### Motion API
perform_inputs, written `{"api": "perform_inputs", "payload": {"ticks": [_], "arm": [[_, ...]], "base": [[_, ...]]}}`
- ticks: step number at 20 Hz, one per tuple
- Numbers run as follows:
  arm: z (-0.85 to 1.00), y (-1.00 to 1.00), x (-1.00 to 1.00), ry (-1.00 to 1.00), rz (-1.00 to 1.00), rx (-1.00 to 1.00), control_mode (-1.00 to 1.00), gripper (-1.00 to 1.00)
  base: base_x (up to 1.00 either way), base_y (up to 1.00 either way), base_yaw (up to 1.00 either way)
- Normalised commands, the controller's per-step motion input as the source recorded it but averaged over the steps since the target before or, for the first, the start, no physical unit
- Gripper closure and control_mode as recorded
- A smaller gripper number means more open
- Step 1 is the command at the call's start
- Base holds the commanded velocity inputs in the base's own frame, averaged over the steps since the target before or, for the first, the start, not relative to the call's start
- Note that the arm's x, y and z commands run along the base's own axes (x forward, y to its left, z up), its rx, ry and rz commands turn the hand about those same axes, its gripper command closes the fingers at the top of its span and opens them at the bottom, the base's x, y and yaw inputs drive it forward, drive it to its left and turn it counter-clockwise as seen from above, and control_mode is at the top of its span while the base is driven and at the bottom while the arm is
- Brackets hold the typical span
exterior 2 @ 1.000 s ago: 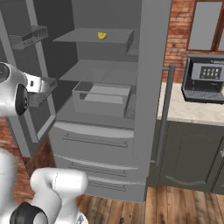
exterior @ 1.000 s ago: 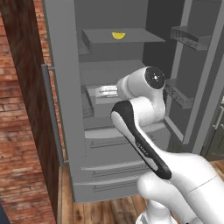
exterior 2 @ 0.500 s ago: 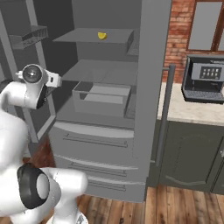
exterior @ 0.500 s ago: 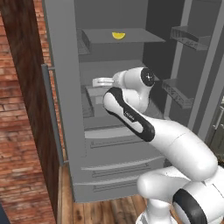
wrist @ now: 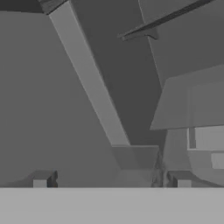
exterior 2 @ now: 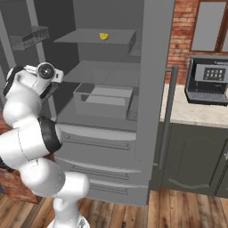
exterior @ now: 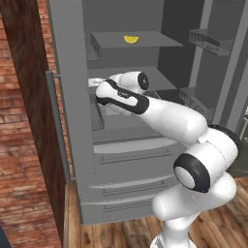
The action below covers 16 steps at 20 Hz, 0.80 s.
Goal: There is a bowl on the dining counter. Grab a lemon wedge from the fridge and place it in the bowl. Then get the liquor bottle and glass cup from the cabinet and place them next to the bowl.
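Note:
A yellow lemon wedge (exterior: pixel 131 39) (exterior 2: pixel 104 36) lies on the top shelf of the open fridge (exterior: pixel 72 121) (exterior 2: pixel 151 89). My arm stretches to the inside of the open left door at the height of the middle shelf, well below the wedge. My gripper (exterior: pixel 93 82) (exterior 2: pixel 57 76) sits at the left side of that shelf. In the hand view my gripper (wrist: pixel 112 183) is open, its two tips far apart with nothing between them, facing grey fridge walls and a shelf edge.
A grey drawer bin (exterior 2: pixel 103 100) (exterior: pixel 97 116) stands on the lower shelf beside my arm. Door racks (exterior: pixel 208 41) (exterior 2: pixel 29 38) hang on the open door. A coffee machine (exterior 2: pixel 207 80) stands on the counter (exterior 2: pixel 196 113) right of the fridge. A brick wall (exterior: pixel 24 145) lies to the left.
My arm has unfolded from in front of the fridge and swung forward and leftward to the inside of the open left door. The jaws stayed open. The lemon wedge has not moved.

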Motion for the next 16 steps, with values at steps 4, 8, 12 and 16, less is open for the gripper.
{"api": "perform_inputs", "payload": {"ticks": [4,8,12,16], "arm": [[0.00,0.74,0.59,0.00,0.10,0.03,-1.00,-1.00],[0.00,0.77,0.49,0.00,0.09,0.01,-1.00,-1.00],[0.00,0.86,0.28,0.00,0.09,0.00,-1.00,-1.00],[0.10,0.39,-0.06,0.00,0.03,0.00,-1.00,-1.00]], "base": [[0.00,0.00,0.00],[0.00,0.00,0.00],[0.00,0.00,0.00],[0.00,0.00,0.00]]}}
